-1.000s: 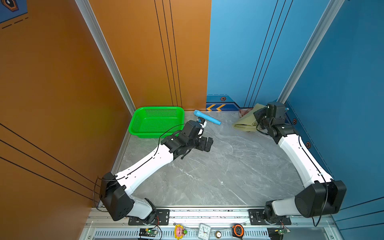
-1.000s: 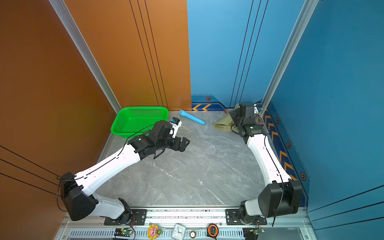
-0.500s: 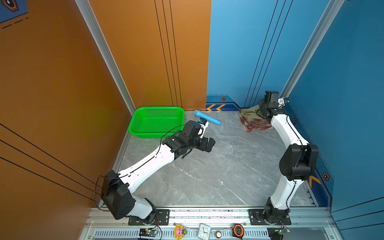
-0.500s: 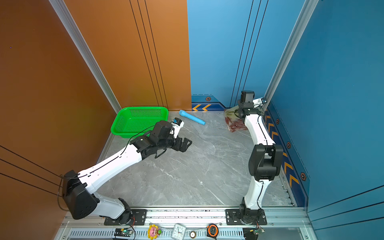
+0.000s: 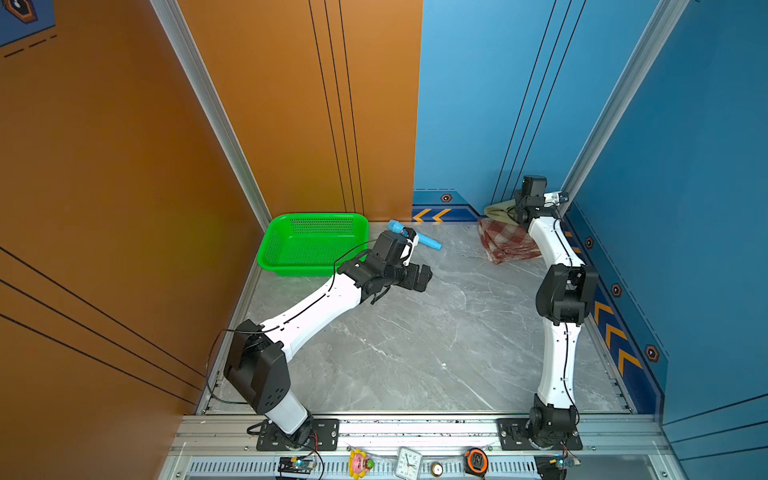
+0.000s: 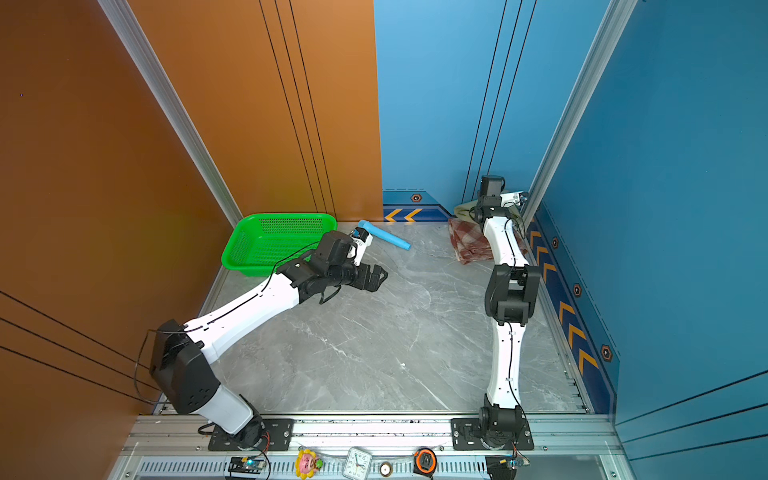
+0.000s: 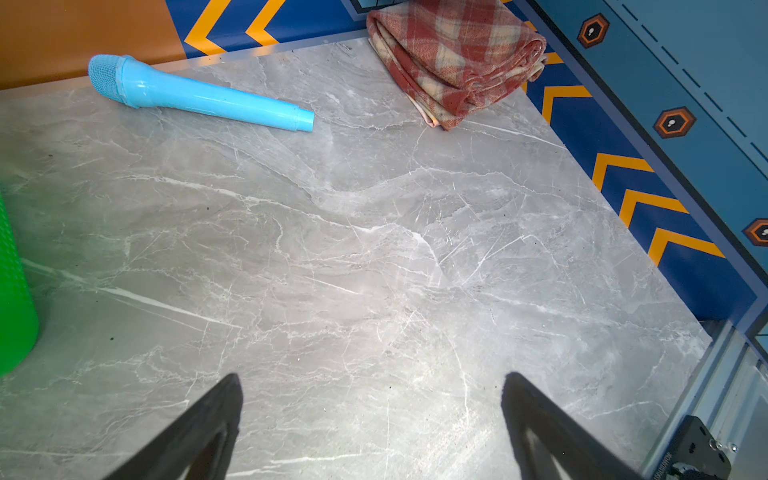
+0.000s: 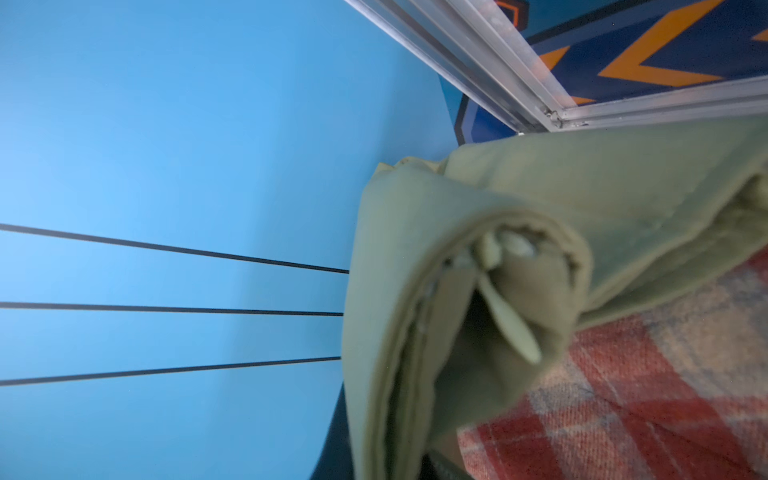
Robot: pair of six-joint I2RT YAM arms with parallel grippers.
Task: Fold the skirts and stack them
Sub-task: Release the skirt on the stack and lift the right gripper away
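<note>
A folded red-and-cream plaid skirt (image 5: 507, 245) (image 6: 469, 245) (image 7: 457, 54) lies at the table's far right corner. Behind it, an olive-green skirt (image 5: 498, 210) (image 6: 463, 208) (image 8: 478, 249) hangs bunched against the blue back wall, above the plaid skirt (image 8: 644, 395). My right gripper (image 5: 523, 210) (image 8: 386, 453) is shut on the olive-green skirt, and the cloth hides most of its fingers. My left gripper (image 5: 419, 278) (image 6: 374, 278) (image 7: 372, 378) is open and empty over bare table at mid-left, well apart from both skirts.
A green mesh basket (image 5: 311, 241) (image 7: 12, 291) stands at the far left. A light-blue microphone (image 5: 415, 237) (image 7: 199, 97) lies beside it near the back wall. Walls close in on three sides. A clock (image 5: 407, 461) and tape measure (image 5: 476, 459) sit on the front rail.
The right arm straightened and reached into the far right corner, carrying the olive-green skirt back and lower, over the rear of the plaid one, which now shows. The left gripper drifted slightly right.
</note>
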